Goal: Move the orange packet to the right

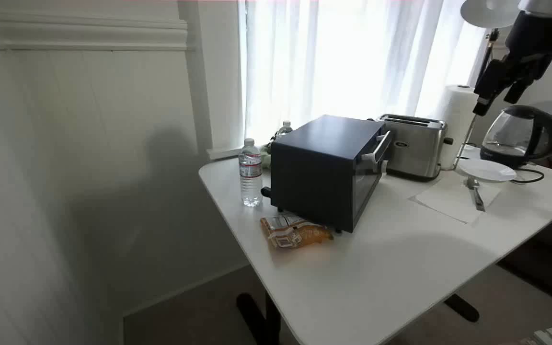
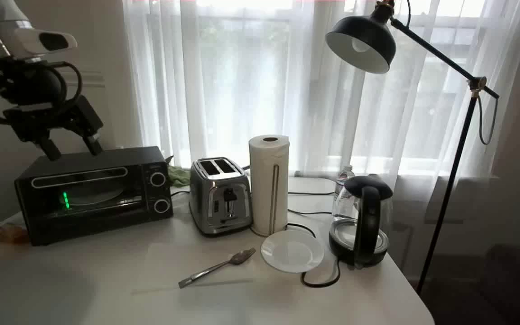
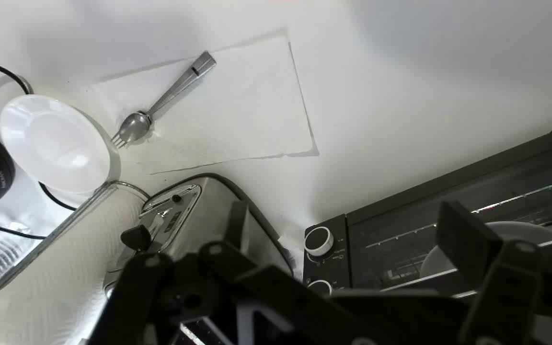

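Observation:
The orange packet (image 1: pixel 300 234) lies flat on the white table in an exterior view, against the foot of the black toaster oven's side, near the table's left edge there. It has tan and white patches. It shows small and partly cut off by the oven in an exterior view (image 2: pixel 12 234). It is out of view in the wrist view. My gripper (image 1: pixel 496 101) is open and empty, high above the table. It also shows above the oven in an exterior view (image 2: pixel 74 151). In the wrist view its two fingers (image 3: pixel 348 220) stand wide apart with nothing between them.
The black toaster oven (image 1: pixel 314 177) stands beside the packet. A clear water bottle (image 1: pixel 251 175) stands behind the packet. A toaster (image 2: pixel 221 198), paper towel roll (image 2: pixel 266 189), white plate (image 2: pixel 292 251), fork and spoon (image 2: pixel 217 268), glass kettle (image 2: pixel 364 225) and tall lamp (image 2: pixel 449 180) are farther along.

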Controlling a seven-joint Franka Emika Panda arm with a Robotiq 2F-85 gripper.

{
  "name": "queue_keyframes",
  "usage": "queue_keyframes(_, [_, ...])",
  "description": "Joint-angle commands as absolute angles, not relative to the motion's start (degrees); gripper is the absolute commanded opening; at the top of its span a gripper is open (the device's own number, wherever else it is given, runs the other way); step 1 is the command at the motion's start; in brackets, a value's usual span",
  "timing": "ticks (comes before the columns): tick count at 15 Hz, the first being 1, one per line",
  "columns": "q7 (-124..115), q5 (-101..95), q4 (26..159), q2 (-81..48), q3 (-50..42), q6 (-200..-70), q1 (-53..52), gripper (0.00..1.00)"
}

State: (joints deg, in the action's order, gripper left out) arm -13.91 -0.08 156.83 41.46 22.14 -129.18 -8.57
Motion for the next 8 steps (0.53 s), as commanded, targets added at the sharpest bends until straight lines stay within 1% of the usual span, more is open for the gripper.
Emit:
queue_keyframes(1, [-14.7, -1.2, 156.7, 41.2, 21.0, -129.0, -9.8, 1.00])
queue_keyframes(6, [-14.7, -1.2, 156.7, 41.2, 21.0, -129.0, -9.8, 1.00])
queue_keyframes(8, [-12.2, -0.9, 154.4, 37.1, 22.4, -134.5, -12.3, 1.00])
